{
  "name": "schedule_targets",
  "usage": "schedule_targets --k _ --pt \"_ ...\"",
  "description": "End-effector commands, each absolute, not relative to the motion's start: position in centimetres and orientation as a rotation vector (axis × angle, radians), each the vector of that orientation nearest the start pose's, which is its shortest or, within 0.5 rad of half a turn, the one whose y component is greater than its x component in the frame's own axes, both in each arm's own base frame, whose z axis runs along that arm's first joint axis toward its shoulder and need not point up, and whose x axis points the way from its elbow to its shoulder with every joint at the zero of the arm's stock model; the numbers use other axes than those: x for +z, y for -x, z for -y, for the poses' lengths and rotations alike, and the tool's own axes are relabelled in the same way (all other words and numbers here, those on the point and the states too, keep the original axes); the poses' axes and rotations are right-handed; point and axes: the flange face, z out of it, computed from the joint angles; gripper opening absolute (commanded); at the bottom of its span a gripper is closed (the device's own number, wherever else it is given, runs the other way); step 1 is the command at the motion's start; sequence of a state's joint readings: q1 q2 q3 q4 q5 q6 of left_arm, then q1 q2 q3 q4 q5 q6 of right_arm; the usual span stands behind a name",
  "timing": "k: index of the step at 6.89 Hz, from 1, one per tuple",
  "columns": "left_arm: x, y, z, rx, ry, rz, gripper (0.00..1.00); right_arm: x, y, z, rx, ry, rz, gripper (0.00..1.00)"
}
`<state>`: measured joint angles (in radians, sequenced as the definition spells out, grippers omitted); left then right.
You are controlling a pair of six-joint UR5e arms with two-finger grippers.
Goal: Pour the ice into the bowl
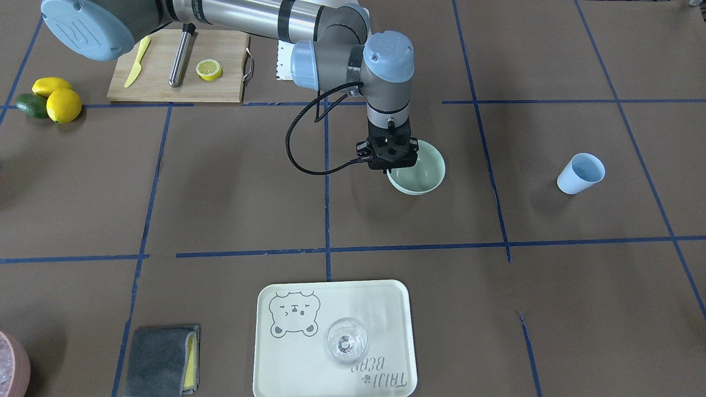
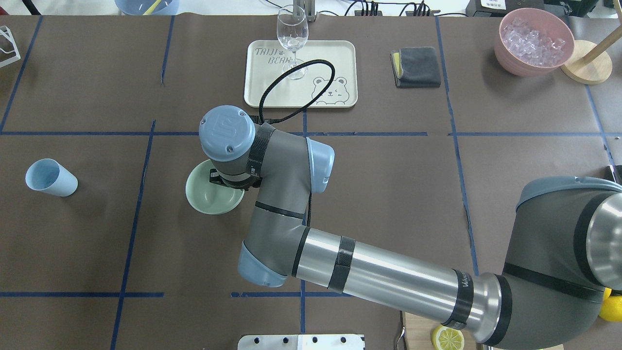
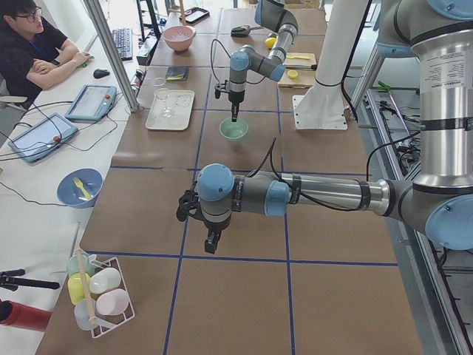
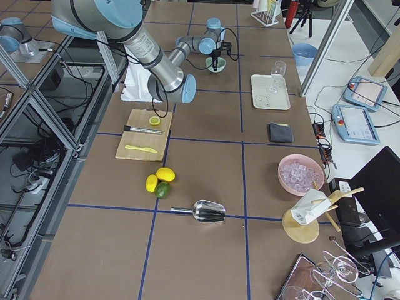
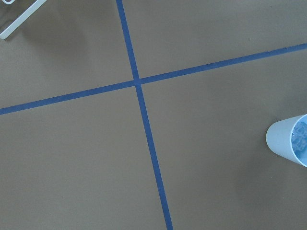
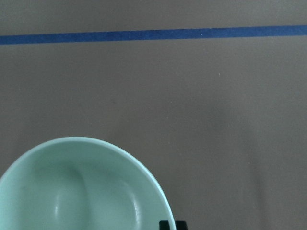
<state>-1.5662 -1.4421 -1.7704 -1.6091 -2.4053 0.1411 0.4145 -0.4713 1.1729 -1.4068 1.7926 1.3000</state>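
The pale mint-green bowl (image 2: 209,199) stands on the brown table near its middle and looks empty inside (image 6: 81,191). My right gripper (image 1: 392,165) comes straight down on the bowl's rim. Its dark fingertips (image 6: 172,225) sit close together at the rim edge, shut on the bowl. A light blue cup (image 2: 50,178) stands far off on the left side, with glassy ice (image 5: 301,138) showing inside it. My left gripper (image 3: 211,242) hangs over bare table short of the cup; I cannot tell whether it is open or shut.
A cream tray (image 2: 340,73) holding a clear glass (image 2: 292,34), a grey cloth (image 2: 418,67) and a pink container (image 2: 532,43) of whitish ice line the far edge. A cutting board (image 1: 165,82), lemons (image 1: 63,105) and a metal scoop (image 4: 207,211) lie on the right side. A person (image 3: 37,52) sits beside the table.
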Motion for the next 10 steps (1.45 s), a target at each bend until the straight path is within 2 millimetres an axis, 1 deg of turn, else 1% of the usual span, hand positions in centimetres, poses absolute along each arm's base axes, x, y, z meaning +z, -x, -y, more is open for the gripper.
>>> schedule_targets --k 1,2,3,4,5,6,7,8,9,10 --pt "61.3 5.7 44.3 0.18 -0.157 -0.826 1.0 9.0 70.8 43.3 0.043 -0.115 0.91 0.95" --pt "61.2 5.7 44.4 0.182 -0.158 -0.826 1.0 7.9 69.5 44.5 0.05 -0.136 0.927 1.0" --pt "60.7 5.7 44.4 0.185 -0.169 -0.825 1.0 8.2 66.6 48.0 0.081 -0.157 0.914 1.0" --pt "60.2 5.7 44.9 0.195 -0.181 -0.82 1.0 8.3 63.4 50.6 0.052 -0.188 0.854 1.0" --pt "59.1 5.6 45.2 0.207 -0.201 -0.813 1.0 9.6 58.1 52.0 0.016 -0.224 0.822 1.0" --pt "58.6 5.5 45.4 0.219 -0.228 -0.81 1.0 13.8 51.5 53.4 -0.062 -0.237 0.837 1.0" --pt "57.7 5.5 45.9 0.232 -0.257 -0.812 1.0 18.4 44.5 55.0 -0.144 -0.24 0.852 1.0" --pt "56.5 5.5 47.0 0.264 -0.322 -0.803 1.0 24.4 36.2 55.9 -0.215 -0.254 0.846 1.0" --pt "55.8 5.5 47.2 0.297 -0.417 -0.8 1.0 30.6 28.4 55.8 -0.323 -0.289 0.813 1.0" --pt "54.9 5.5 47.5 0.322 -0.479 -0.791 1.0 36.8 21.5 56.5 -0.427 -0.307 0.77 1.0"
